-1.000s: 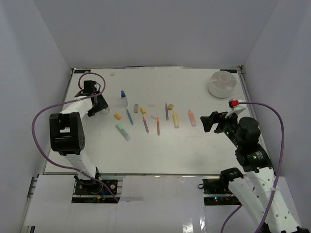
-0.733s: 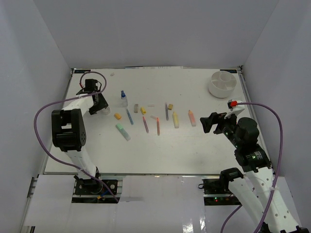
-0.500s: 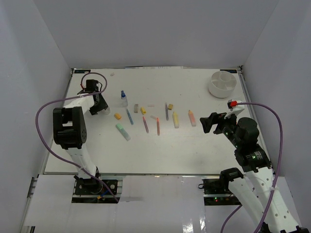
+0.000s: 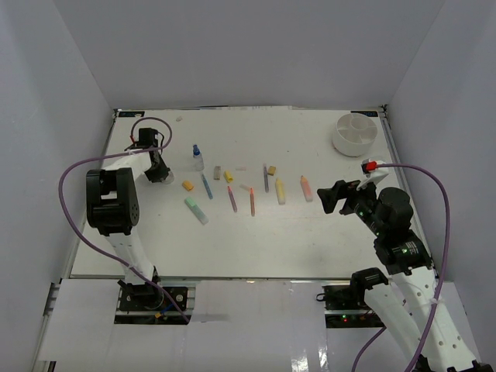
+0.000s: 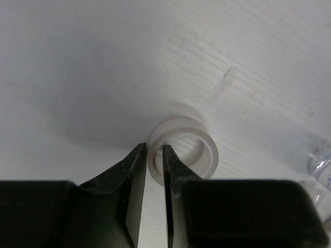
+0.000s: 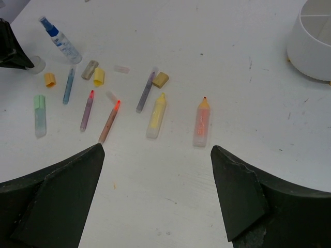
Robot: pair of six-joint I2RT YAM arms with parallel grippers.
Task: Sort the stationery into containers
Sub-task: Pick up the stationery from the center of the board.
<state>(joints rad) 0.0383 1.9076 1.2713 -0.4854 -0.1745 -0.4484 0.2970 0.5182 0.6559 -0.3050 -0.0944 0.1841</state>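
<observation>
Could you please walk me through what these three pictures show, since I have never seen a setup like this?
These are two robot arms bolted at the near edge of a white table. One camera looks down from above; the other two sit on the wrists, so each shows its own dark fingers.

Scattered on the table are small pens, highlighters such as the orange highlighter, erasers, and a clear bottle with a blue cap. At the far right stands a round white divided tub.

The left gripper has its two fingers pinching the wall of a white tape ring, which rests on the table. The right gripper is wide open and holds nothing.
</observation>
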